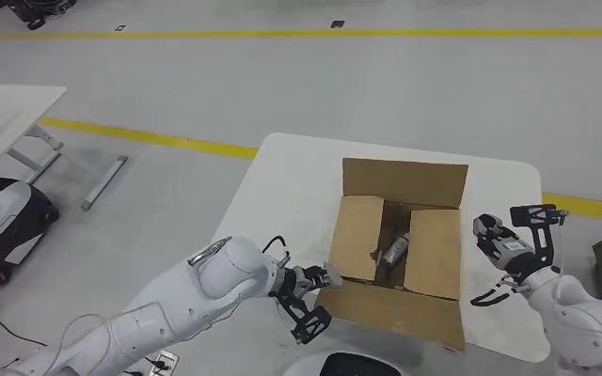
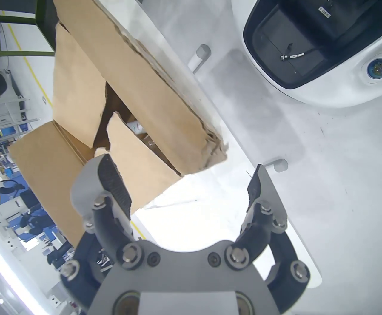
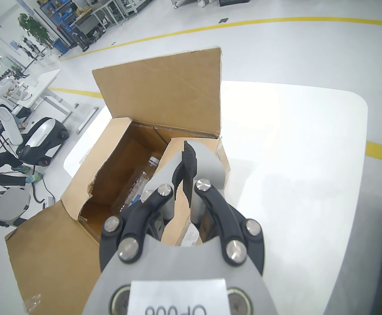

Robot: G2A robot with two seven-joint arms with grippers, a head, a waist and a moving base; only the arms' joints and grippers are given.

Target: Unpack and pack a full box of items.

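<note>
One box point(image 1: 404, 183) near spread left fingers point(image 2: 115, 182)

1. A white table point(image 1: 282, 188) with rounded corners is seen standing on a pale grey floor point(image 1: 282, 85).
2. A yellow line point(image 1: 282, 35) is painted across the far part of the floor. A second yellow line point(image 1: 141, 138) is hidden where it meets the table's far left corner.
3. A small dark marker point(image 1: 338, 23) is fixed to the floor just beyond the far line.
4. A second white table point(image 1: 23, 103) on metal legs is placed at the floor's left side, well apart from the first.
5. A black-and-white wheeled machine point(image 3: 41, 140) is parked near that second table.
6. Shelving point(image 3: 86, 12) and a potted plant point(image 3: 31, 28) are set in the room behind.
</note>
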